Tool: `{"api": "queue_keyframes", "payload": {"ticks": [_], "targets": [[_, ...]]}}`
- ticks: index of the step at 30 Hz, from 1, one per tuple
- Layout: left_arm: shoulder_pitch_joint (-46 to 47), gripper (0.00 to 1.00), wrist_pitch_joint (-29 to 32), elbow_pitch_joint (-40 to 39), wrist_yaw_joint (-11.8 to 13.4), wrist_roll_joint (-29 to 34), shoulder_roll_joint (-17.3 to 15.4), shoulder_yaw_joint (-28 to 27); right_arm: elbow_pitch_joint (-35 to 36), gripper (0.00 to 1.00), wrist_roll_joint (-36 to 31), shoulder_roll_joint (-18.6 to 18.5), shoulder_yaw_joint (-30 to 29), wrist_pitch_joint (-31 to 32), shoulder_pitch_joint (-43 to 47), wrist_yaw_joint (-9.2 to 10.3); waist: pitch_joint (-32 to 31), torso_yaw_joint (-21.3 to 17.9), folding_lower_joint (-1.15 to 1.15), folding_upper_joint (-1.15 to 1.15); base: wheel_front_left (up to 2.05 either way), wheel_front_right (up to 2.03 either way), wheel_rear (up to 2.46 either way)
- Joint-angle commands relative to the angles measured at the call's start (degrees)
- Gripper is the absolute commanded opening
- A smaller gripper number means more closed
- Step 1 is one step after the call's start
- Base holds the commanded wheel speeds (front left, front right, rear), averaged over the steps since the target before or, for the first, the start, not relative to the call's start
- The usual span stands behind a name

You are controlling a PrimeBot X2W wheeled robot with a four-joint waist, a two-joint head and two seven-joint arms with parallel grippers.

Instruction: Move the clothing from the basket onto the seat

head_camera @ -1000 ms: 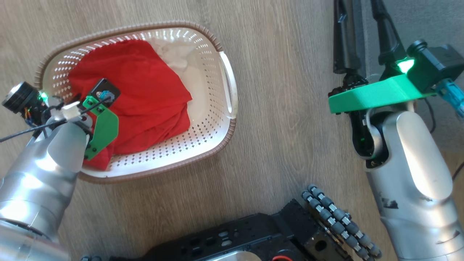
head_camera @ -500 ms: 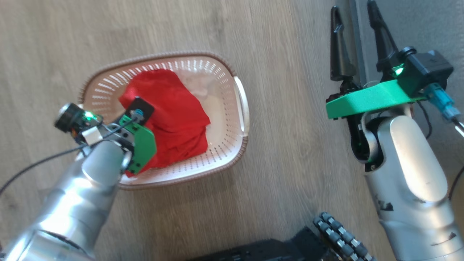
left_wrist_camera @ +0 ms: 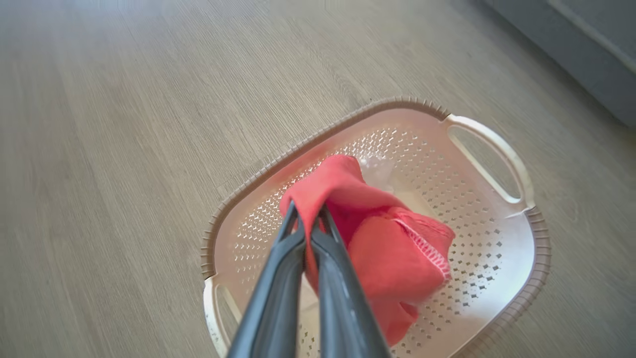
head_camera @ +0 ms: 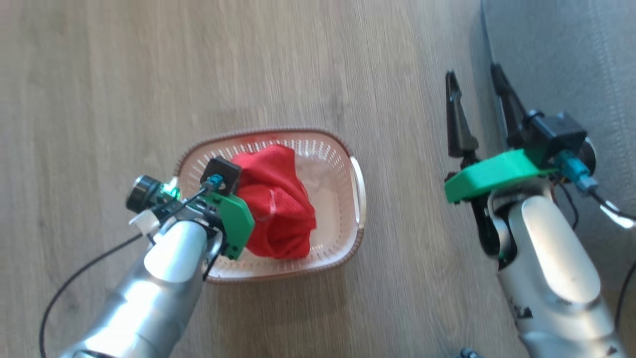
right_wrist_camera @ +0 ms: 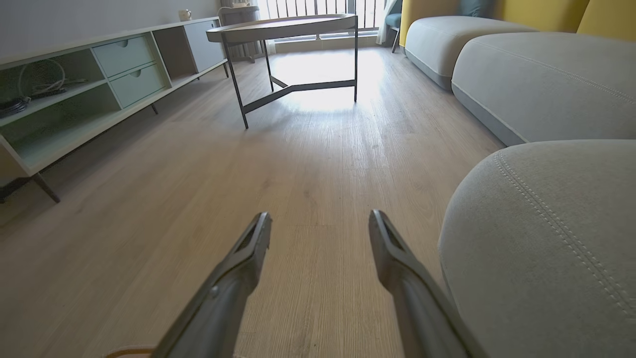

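Red thin-fabric clothing [head_camera: 278,209] with a white-stitched edge hung bunched from our left jaws, which were clamped together on a fold at its top. The two long dark fingers [left_wrist_camera: 273,288] met there with the cloth draped over their tips. The bundle hung over the small cream perforated plastic basket [head_camera: 338,159] with the brown braided rim, which stood on the pale wood-plank floor [head_camera: 149,74]. Its lower end reached down inside the basket walls, and we could not tell whether it cleared the bottom. Our right jaws stood wide apart with nothing between them, over the floor just beside the large rounded grey upholstered seat [head_camera: 561,59] and well apart from the basket.

We judged the task barely begun: one garment was gripped and partly raised, yet nothing red lay on what we could see of the seat. What was left was the carry across to our right, the release onto the cushion, and perhaps another trip. A pale patch [head_camera: 318,174] showed on the basket bottom, and we could not tell whether it was cloth or paper.

The bundle's long axis ran from the pinched fold down to the loose end, close to plumb by our reckoning. The fold pointed up and the loose end pointed down into the basket
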State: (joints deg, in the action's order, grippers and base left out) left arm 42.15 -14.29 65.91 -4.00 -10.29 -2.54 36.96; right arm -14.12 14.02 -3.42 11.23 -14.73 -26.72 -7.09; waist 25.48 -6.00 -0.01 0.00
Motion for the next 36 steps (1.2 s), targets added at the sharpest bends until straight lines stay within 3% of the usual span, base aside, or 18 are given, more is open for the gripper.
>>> {"api": "queue_keyframes", "payload": {"ticks": [1,18,29,36], "targets": [[-0.54,0.0,-0.69,-2.14,0.25,-0.69,-0.57,-1.6,1.11,1.0,-0.3,0.54,0.69,-0.27,1.75,-0.4,-3.96,1.68,0.01,0.0,0.0,0.0,0.0],[-9.57,0.0,-0.7,-22.15,0.72,-4.95,-0.36,-6.28,-2.85,1.0,1.62,0.54,-0.61,-0.27,10.7,-0.4,-18.34,2.82,0.01,0.0,0.0,0.0,0.0],[-9.96,0.0,-0.71,-35.49,0.31,-7.06,-0.34,-7.12,-3.83,1.0,2.2,0.54,-0.14,-0.27,14.01,-0.4,-21.78,2.89,0.01,0.0,0.0,0.0,0.0],[-7.21,0.0,-0.71,-42.78,1.0,-9.16,-0.34,-4.91,-4.57,1.0,2.64,0.54,0.58,-0.27,15.47,-0.4,-23.04,3.25,0.01,0.0,0.0,0.0,0.0]]}}
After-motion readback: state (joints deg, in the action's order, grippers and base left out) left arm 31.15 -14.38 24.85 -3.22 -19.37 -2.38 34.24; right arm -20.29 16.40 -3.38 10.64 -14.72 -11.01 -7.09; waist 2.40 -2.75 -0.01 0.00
